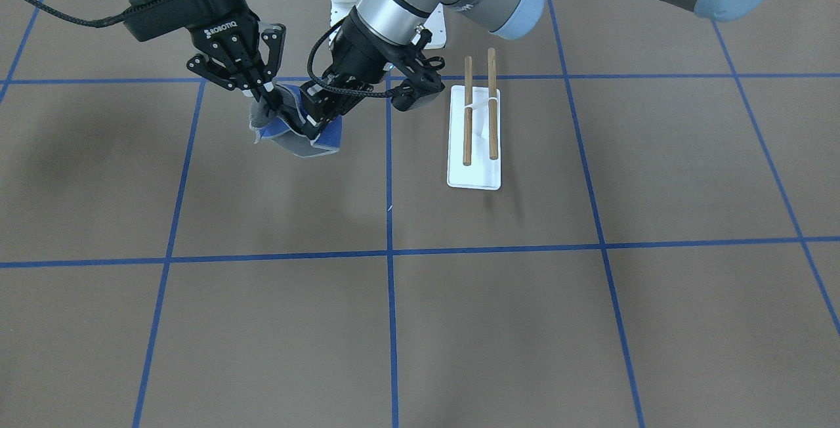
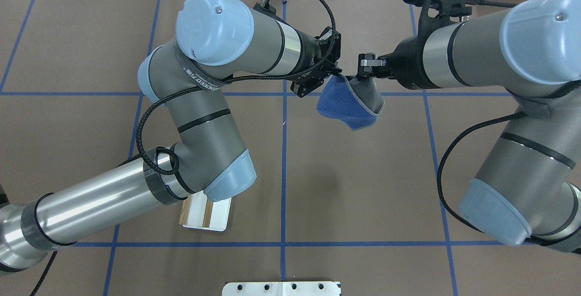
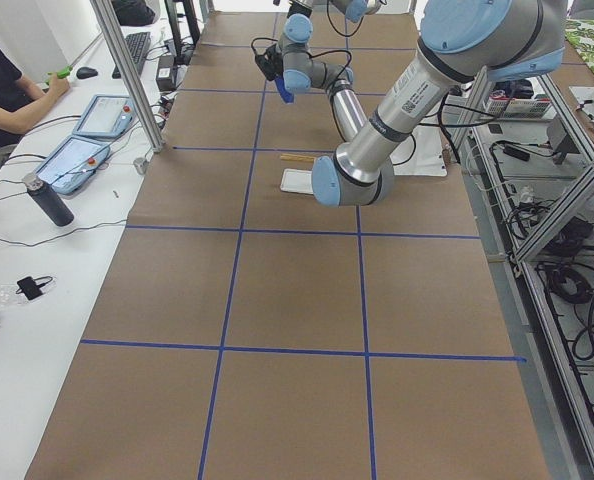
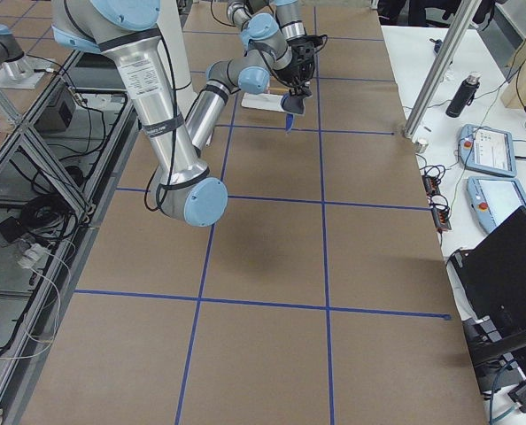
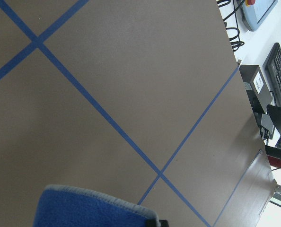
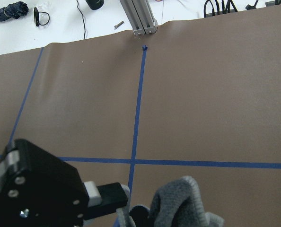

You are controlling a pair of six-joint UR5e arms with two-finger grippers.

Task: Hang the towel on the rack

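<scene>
Both — left claw, right claw — pinch towel.

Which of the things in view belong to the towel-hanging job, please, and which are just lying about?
Part of the job:
- the towel, pinched in the fingers of the left gripper and the right gripper
- the rack, with both rods bare

Just lying about, on the side bench:
- a dark bottle
- a tablet
- a keyboard
</scene>
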